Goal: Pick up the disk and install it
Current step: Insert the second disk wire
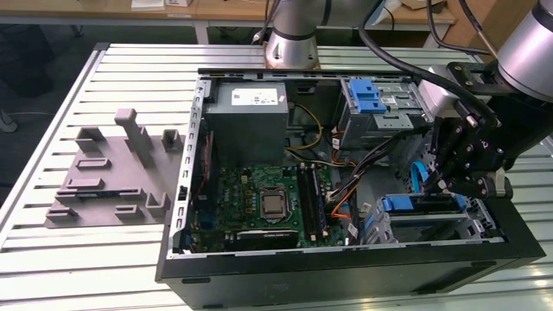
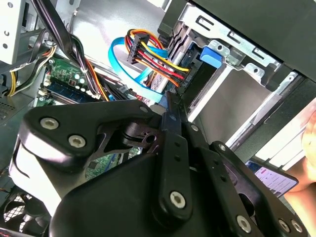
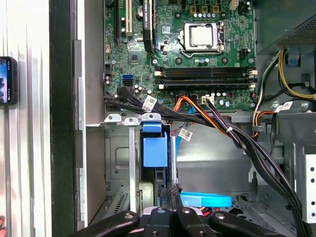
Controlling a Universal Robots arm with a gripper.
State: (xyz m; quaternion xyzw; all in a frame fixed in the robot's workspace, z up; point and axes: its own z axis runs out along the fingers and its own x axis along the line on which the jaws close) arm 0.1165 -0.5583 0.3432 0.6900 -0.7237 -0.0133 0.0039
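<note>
Sprawling across a slatted metal table point(image 1: 52, 259), an open black tower computer case point(image 1: 346, 272) lies on its side, its green motherboard point(image 1: 259, 201) facing up beside a grey power-supply box point(image 1: 250, 107) at the case's far edge and a grey metal drive cage with a blue latch point(image 1: 373, 97) at its far corner on the exterior view's right. A moulded grey fixture tray point(image 1: 108, 175) sits on the table off the case's opposite side. Reaching in over the near corner on the exterior view's right, the black, multi-link gripper point(image 1: 462, 188) hangs directly above the disk point(image 1: 423, 204), which already sits in the lower drive bay there, its blue plastic carrier and end tab showing against bare steel brackets. The disk's long axis appears to run along the case's near edge, with the blue tab pointing toward the motherboard. In the first wrist view the fingertips point(image 3: 165, 195) are drawn together, apparently grasping nothing, just behind the carrier's blue tab point(image 3: 154, 150). Bundled black, orange, yellow and red cables point(image 3: 217, 126) cross close by, and a flat blue ribbon cable point(image 3: 205, 200) curls beside the fingers.
</note>
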